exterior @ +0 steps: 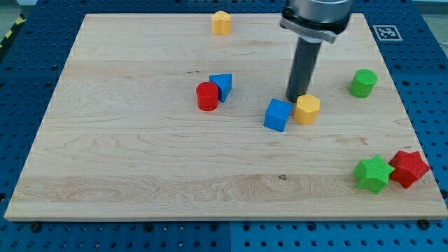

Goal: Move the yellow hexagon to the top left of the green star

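The yellow hexagon [307, 109] lies right of the board's middle, touching or nearly touching the blue cube [278, 115] on its left. My tip [295, 99] stands just above and left of the hexagon, touching it. The green star [372, 173] lies near the bottom right corner, beside the red star [409, 168]. The hexagon is well up and to the left of the green star.
A red cylinder [207, 96] and a blue triangle [222, 85] sit together left of centre. A second yellow block [221, 22] lies at the top edge. A green cylinder [362, 82] is at the right.
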